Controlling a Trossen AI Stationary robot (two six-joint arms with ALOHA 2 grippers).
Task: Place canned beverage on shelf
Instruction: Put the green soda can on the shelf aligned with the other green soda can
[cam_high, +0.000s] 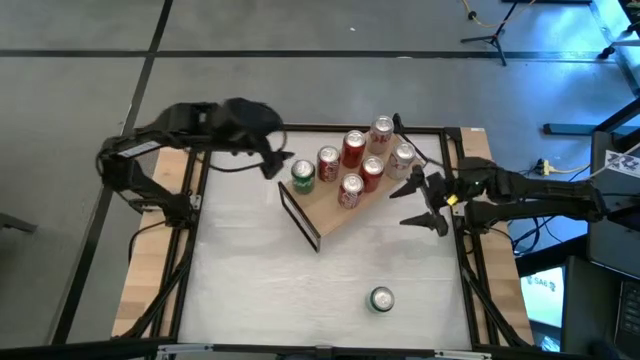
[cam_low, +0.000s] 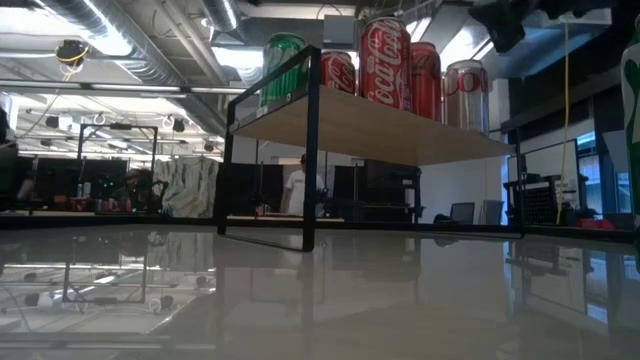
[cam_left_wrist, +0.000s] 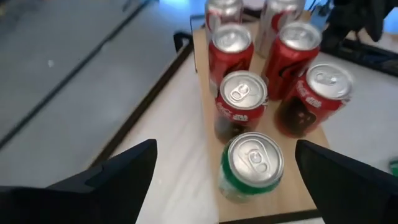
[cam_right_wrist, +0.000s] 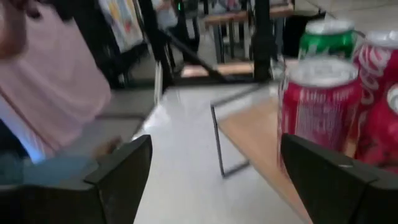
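Tabletop's lone can (cam_high: 381, 299) sits well apart from both claws.

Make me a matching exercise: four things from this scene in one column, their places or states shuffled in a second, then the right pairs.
1. green can
2. lone can
3. left hand
4. right hand

A. open, beside the shelf's right end
B. on the shelf's left end
C. on the tabletop, off the shelf
D. open, next to the green can

Pairs: 1-B, 2-C, 3-D, 4-A
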